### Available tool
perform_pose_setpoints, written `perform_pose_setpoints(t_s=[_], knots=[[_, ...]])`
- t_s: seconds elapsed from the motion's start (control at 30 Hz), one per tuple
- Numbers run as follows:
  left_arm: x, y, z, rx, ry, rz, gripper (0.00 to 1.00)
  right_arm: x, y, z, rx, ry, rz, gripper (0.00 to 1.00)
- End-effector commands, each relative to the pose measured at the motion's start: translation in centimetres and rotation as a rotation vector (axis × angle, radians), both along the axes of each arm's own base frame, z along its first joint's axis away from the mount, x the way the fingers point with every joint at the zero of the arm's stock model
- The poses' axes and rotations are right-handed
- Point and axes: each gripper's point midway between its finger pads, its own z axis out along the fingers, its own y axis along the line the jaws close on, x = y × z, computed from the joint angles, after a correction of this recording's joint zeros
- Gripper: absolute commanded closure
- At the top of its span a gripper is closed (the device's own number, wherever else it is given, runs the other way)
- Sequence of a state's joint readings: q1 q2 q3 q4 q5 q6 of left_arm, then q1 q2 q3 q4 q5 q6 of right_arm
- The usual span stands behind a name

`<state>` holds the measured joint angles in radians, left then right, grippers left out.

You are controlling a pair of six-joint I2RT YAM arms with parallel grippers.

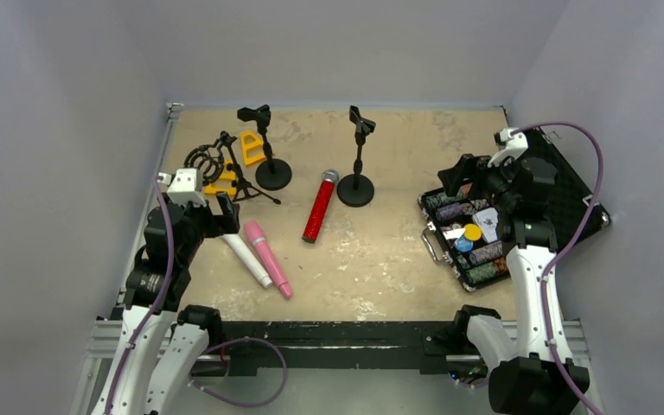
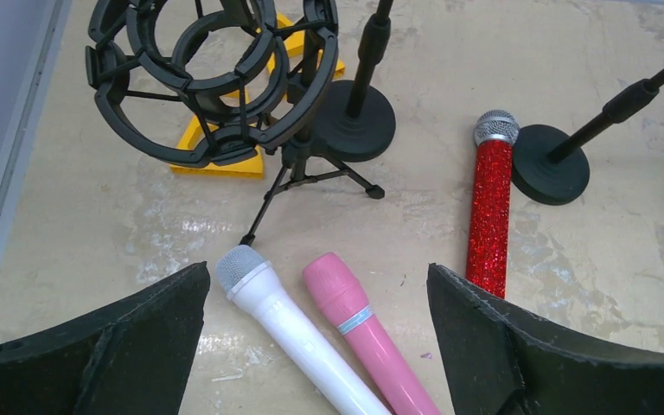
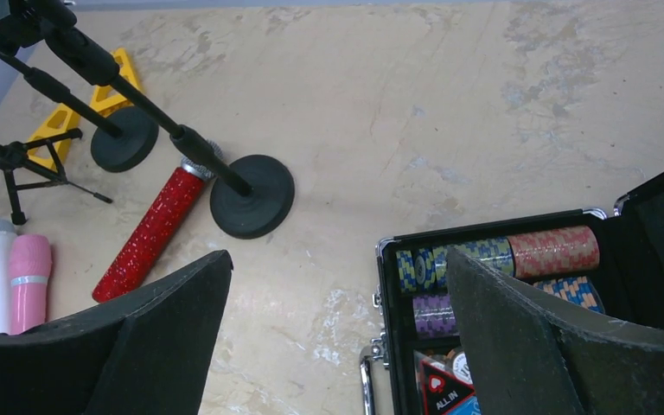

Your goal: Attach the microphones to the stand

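Three microphones lie on the table. The glittery red one rests between two round-base stands. The white one and the pink one lie side by side at the front left. My left gripper hovers open well above their heads, holding nothing. My right gripper stands open and empty over the left edge of the chip case.
A tripod stand with a black ring shock mount stands at the back left, beside yellow plastic pieces. An open black case of poker chips lies at the right.
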<state>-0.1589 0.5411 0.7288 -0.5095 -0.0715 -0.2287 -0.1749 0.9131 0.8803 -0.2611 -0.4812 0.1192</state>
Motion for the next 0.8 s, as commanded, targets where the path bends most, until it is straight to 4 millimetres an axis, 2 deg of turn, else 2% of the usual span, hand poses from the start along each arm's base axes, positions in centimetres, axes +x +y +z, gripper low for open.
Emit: perform_pose_setpoints(t_s=[0.0,0.17,0.4,0.7,0.77], knots=[[0.5,-1.2,1.8,-0.046,-0.061,-0.053,0.00,0.4,0.5,1.8,0.004,-0.063,0.027,0.01],[0.4,-2.1,2.0,-0.063,-0.066,-0.102,0.00,-0.5,2.2,1.6,-0.012,-0.075,0.162,0.01],[0.3,-4.1,2.0,-0.099,-0.063,-0.208,0.00,-4.0,6.2,1.7,-0.099,-0.179,0.518,0.01],[0.1,-6.3,1.6,-0.178,-0.023,-0.306,0.00,-7.1,8.5,-0.3,-0.085,-0.218,0.745,0.01],[0.1,-6.6,1.5,-0.195,-0.010,-0.319,0.00,-7.3,8.6,-0.7,-0.074,-0.215,0.753,0.01]])
